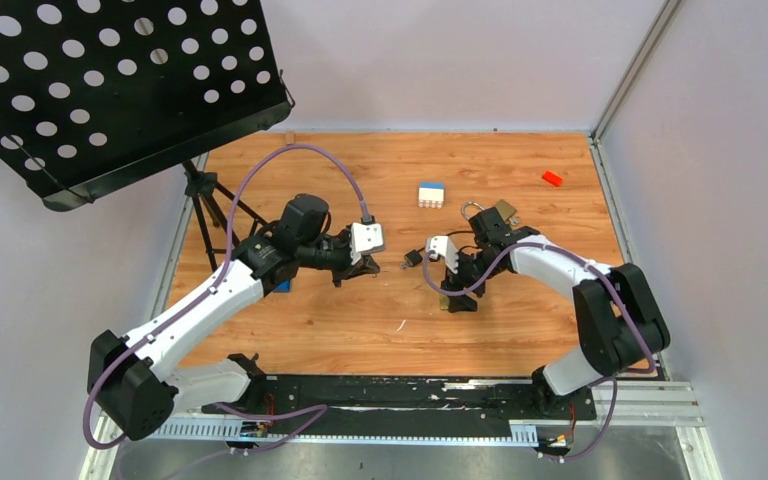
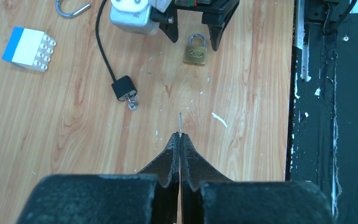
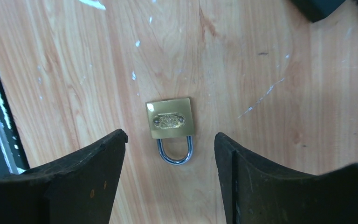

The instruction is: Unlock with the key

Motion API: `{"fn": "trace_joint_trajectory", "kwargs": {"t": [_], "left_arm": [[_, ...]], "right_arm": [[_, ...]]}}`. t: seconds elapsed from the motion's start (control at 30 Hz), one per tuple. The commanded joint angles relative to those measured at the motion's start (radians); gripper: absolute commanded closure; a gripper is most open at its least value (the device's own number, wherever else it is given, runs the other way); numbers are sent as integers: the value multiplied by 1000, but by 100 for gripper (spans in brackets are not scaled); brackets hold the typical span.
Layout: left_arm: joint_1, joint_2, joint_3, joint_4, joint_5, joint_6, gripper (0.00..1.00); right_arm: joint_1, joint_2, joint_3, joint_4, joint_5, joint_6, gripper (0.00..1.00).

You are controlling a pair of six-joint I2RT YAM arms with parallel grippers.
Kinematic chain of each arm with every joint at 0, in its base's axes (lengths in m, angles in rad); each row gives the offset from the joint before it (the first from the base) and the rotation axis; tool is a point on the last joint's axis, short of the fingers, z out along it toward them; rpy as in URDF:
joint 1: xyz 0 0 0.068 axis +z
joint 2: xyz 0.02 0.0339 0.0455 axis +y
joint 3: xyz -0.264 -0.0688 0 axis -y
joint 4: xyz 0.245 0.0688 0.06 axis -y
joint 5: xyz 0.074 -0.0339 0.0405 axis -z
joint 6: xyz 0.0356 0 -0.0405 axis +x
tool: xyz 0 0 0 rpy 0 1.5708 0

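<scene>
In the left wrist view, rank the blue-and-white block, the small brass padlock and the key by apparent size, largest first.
1. blue-and-white block
2. small brass padlock
3. key, seen edge-on as a thin sliver

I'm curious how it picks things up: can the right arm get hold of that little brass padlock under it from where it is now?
Probably yes. Its fingers stand open on either side of the padlock, which lies flat on the table with nothing between them.

Wood table (image 1: pixel 360 330) w/ brass padlock (image 3: pixel 170 119), blue/white block (image 2: pixel 28 48), red block (image 1: pixel 552 179), blk cable (image 2: pixel 124 87).
</scene>
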Motion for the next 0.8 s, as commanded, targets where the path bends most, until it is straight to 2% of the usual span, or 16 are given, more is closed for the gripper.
{"fn": "trace_joint_trajectory", "kwargs": {"t": [0.0,0.33,0.57,0.77], "left_arm": [[-1,-26,-4,-3,-1,35,100],[-2,-17,-11,0,3,37,100],[-1,-25,-10,-1,-3,38,100],[-1,-26,-1,-10,-6,39,100]], "right_arm": [[4,56,50,-33,55,-90,29],[74,104,8,57,121,-87,31],[129,81,-50,96,207,-117,40],[147,62,-97,109,246,-145,43]]}}
